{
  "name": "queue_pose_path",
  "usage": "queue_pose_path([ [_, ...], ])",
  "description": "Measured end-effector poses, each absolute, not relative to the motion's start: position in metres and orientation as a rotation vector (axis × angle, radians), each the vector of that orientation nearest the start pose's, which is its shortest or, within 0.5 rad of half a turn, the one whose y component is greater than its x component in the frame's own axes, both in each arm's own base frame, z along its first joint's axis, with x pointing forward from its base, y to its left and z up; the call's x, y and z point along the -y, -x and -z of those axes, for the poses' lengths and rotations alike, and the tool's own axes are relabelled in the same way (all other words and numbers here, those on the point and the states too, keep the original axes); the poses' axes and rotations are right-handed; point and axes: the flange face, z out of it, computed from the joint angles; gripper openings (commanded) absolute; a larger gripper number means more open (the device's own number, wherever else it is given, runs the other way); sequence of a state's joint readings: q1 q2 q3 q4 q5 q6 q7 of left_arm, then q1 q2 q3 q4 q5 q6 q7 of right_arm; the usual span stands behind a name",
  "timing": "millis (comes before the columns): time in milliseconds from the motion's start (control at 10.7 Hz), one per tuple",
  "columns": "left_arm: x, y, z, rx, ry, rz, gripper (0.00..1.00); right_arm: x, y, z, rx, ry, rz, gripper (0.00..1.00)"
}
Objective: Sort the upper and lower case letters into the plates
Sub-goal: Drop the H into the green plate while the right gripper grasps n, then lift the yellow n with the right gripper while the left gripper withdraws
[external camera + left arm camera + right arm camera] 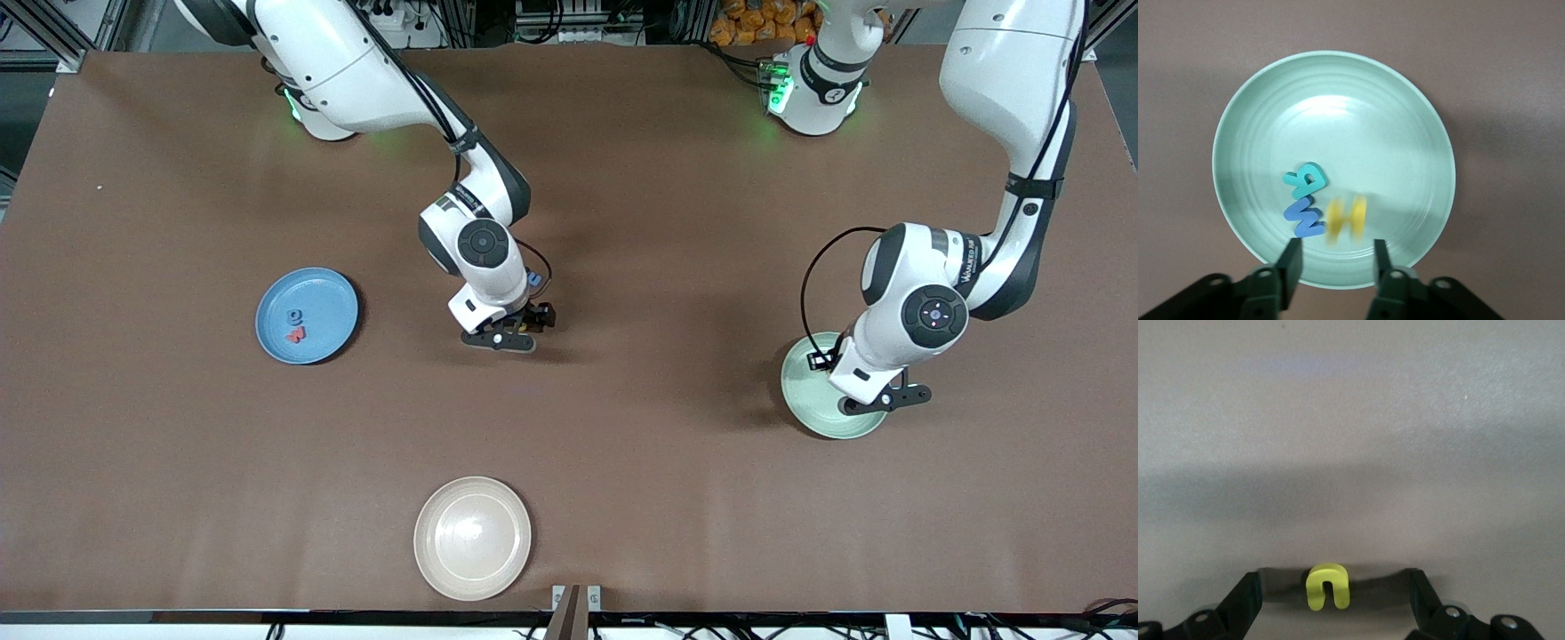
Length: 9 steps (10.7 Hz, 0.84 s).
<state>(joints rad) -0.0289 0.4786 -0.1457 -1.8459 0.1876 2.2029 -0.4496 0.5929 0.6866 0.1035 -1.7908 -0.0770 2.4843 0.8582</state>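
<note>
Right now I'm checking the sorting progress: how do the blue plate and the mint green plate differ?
The blue plate lies toward the right arm's end and holds two letters, one blue and one red; the mint green plate lies toward the left arm's end and holds three: teal, blue and yellow. The left gripper hangs open over the green plate; no gripper is over the blue one. Both are round and shallow.

Yellow letter H motion-blurred in the mint plate; that plate half hidden under the left arm.

A brown table carries three plates: blue plate, mint green plate, cream plate (nearest the front camera); a small yellow letter lies on the bare surface.
</note>
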Motion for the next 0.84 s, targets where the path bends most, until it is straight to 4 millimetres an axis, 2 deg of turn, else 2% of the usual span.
queue_pose_path([
  [187, 0.099, -0.625, -0.261, 0.253, 3.025, -0.109, 1.0, -0.421, -0.502, -0.169, -0.184, 3.118, -0.012, 0.78],
  [281, 0.101, -0.626, -0.264, 0.25, 3.028, -0.098, 1.0, -0.422, -0.503, -0.171, -0.185, 3.117, -0.01, 0.77],
  [468, 0.116, -0.626, -0.273, 0.241, 3.037, -0.071, 1.0, -0.422, -0.503, -0.172, -0.185, 3.118, -0.011, 0.73],
  [561, 0.133, -0.623, -0.279, 0.248, 3.046, -0.058, 1.0, -0.422, -0.503, -0.173, -0.185, 3.118, -0.011, 0.7],
  [655, 0.156, -0.618, -0.285, 0.272, 3.058, -0.046, 1.0, -0.422, -0.504, -0.173, -0.185, 3.118, -0.011, 0.63],
  [842, 0.198, -0.607, -0.298, 0.341, 3.08, -0.023, 1.0, -0.423, -0.505, -0.175, -0.185, 3.117, -0.009, 0.61],
])
